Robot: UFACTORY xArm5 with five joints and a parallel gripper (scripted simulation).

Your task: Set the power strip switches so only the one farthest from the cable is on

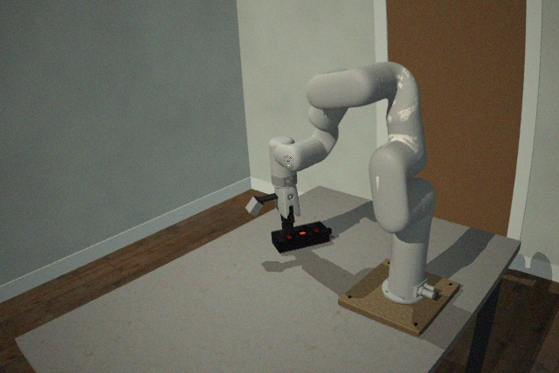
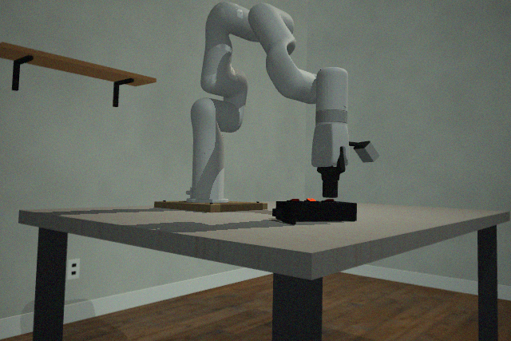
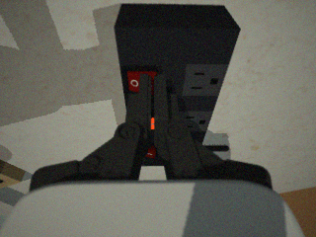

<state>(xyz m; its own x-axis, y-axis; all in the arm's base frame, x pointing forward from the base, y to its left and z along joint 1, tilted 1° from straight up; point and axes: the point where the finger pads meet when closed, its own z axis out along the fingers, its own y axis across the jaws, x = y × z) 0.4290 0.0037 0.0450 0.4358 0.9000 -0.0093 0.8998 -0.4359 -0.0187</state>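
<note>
Not much to read here tbh. The only sign I can make out is a white "O" mark on the red switch of the power strip, at about 11 o'clock in the wrist view. No brand names or numbers are legible anywhere else.
</note>
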